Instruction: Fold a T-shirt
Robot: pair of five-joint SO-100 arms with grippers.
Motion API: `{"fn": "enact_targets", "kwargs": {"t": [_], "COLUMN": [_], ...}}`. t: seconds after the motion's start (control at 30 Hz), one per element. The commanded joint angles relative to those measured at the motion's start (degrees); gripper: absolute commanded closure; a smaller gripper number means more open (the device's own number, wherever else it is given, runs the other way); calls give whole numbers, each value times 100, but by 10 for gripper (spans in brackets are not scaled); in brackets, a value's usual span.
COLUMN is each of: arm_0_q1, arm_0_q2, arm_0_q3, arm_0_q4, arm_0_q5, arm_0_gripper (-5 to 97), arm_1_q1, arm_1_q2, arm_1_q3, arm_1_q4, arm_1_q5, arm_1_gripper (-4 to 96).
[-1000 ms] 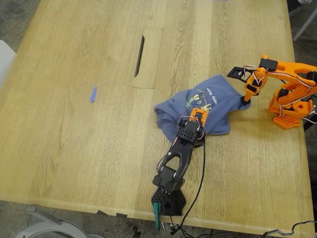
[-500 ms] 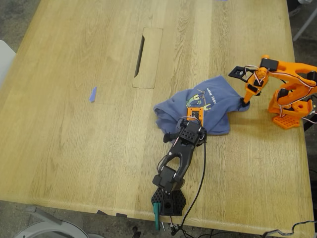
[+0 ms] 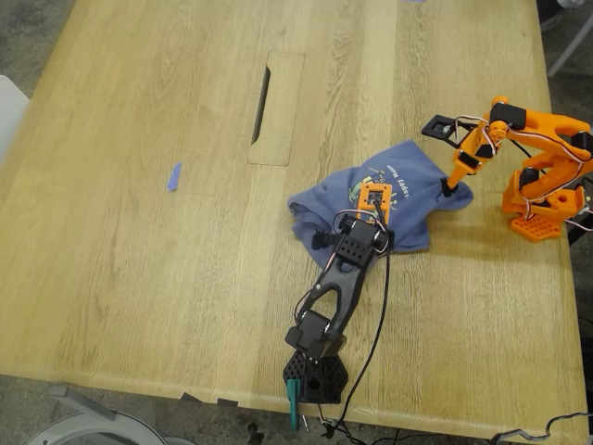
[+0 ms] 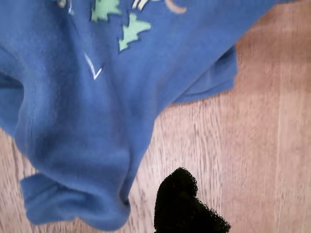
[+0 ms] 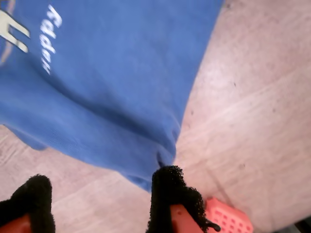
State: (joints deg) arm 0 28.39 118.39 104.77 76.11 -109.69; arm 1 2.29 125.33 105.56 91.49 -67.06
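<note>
The slate-blue T-shirt lies crumpled on the wooden table, right of centre in the exterior view, with its green print and white text facing up. My first gripper, on the black arm, hovers over the shirt's middle. Its wrist view shows the T-shirt bunched into a fold beside one black fingertip; the other finger is hidden. My second gripper, on the orange arm, stands open at the shirt's edge on the exterior view's right. The hem of the T-shirt lies just ahead of this gripper's spread black pads.
A tiny blue scrap lies on the table at the exterior view's left. A slot with an inlaid panel sits behind the shirt. The orange base stands by the exterior view's right table edge, the black base at the near edge.
My first gripper has moved farther over the shirt toward the print. My second gripper has shifted slightly toward the exterior view's left along the shirt's edge.
</note>
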Motion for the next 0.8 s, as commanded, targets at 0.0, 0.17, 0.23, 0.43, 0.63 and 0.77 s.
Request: {"fn": "enact_targets", "kwargs": {"t": [0.0, 0.17, 0.23, 0.43, 0.63, 0.77], "arm_0_q1": [-202, -589, -773, -1178, -1573, -1854], "arm_0_q2": [-70, -615, -809, -1151, -1661, -2215], "arm_0_q3": [-439, -378, -272, -123, 88, 167], "arm_0_q4": [-554, -1846, -2540, -3226, -4096, -4597], "arm_0_q5": [193, 466, 580, 589, 606, 598], "arm_0_gripper": [256, 469, 592, 875, 904, 904], "arm_1_q1": [149, 264, 211, 97, -281, -369], "arm_1_q2": [-97, -563, -686, -1257, -1828, -1714], "arm_1_q3": [-237, -149, -88, -158, 0, 773], "arm_1_q4": [-501, -1433, -1854, -2821, -3489, -3630], "arm_1_q5": [-167, -519, -545, -650, -571, -483], "arm_1_gripper": [637, 798, 910, 911, 911, 911]}}
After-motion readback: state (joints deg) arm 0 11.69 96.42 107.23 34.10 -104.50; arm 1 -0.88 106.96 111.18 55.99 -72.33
